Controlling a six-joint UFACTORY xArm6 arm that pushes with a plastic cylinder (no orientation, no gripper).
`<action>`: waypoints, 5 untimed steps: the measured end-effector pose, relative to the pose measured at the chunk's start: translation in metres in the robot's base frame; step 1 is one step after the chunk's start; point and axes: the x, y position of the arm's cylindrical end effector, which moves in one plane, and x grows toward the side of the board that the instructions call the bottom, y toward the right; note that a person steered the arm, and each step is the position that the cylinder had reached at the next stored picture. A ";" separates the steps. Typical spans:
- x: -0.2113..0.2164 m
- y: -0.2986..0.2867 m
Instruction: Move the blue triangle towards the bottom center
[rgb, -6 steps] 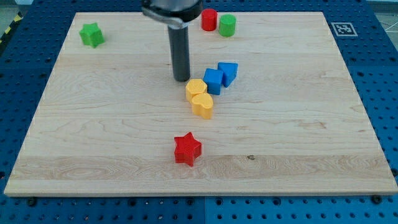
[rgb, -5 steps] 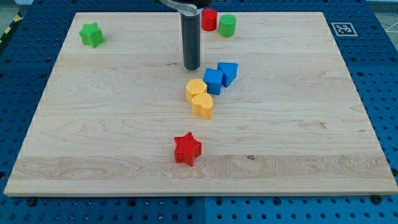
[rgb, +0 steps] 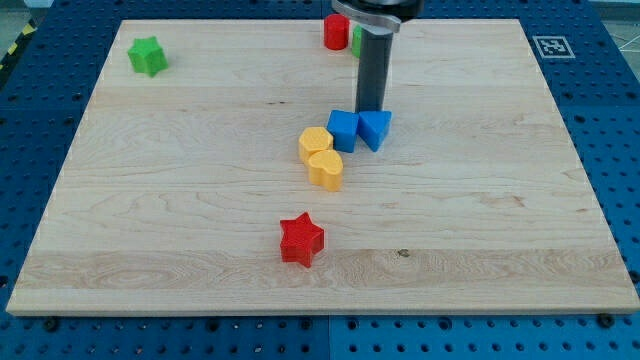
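The blue triangle (rgb: 375, 129) lies near the board's middle, touching a blue cube (rgb: 343, 130) on its left. My tip (rgb: 371, 110) stands right behind the triangle, on its top side, touching or nearly touching it. The rod rises up to the view's top edge and partly hides a green cylinder (rgb: 354, 39).
Two yellow blocks (rgb: 320, 157) sit just left and below the blue cube. A red star (rgb: 301, 240) lies toward the bottom centre. A red cylinder (rgb: 335, 32) stands at the top edge, a green star (rgb: 147, 55) at the top left. The wooden board (rgb: 500, 200) lies on a blue pegboard.
My rod has moved right from left of the blue cube to behind the blue triangle. The triangle has shifted slightly down and to the right.
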 end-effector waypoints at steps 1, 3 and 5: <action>0.032 0.005; 0.094 0.005; 0.123 0.051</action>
